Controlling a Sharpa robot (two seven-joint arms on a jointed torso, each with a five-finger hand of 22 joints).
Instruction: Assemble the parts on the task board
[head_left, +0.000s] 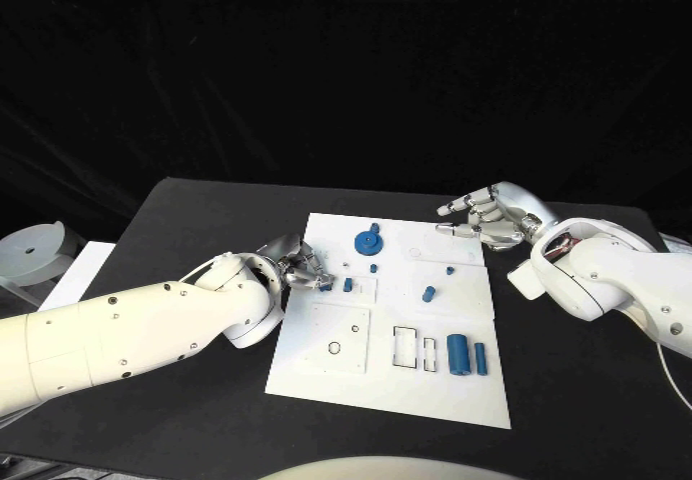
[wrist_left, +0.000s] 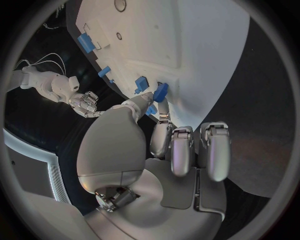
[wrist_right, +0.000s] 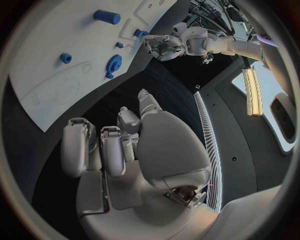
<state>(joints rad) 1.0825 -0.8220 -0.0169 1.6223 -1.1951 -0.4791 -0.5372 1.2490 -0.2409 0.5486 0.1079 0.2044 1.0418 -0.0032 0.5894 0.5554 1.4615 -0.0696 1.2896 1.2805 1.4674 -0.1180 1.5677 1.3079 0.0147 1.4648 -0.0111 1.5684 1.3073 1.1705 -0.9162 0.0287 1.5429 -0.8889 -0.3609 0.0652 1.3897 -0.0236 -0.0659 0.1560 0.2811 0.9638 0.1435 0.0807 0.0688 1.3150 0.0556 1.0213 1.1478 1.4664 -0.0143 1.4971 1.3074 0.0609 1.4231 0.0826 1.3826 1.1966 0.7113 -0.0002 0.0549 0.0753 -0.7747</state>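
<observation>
At the task board (head_left: 325, 375) left edge my left robot hand (head_left: 297, 264) pinches a small blue part (wrist_left: 160, 91) over its slot; I judge a tilted press could jam it, while the right robot hand (head_left: 490, 217) hovers loosely curled, holding nothing.

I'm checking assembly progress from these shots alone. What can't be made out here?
- Head view: whether the left hand grips the small blue part at its fingertips; the fingers cover the contact.
- Left wrist view: the same part sits at the fingers, but any seating in the task board is hidden.
- Head view: the small blue pegs are too small to tell fine detail.
</observation>
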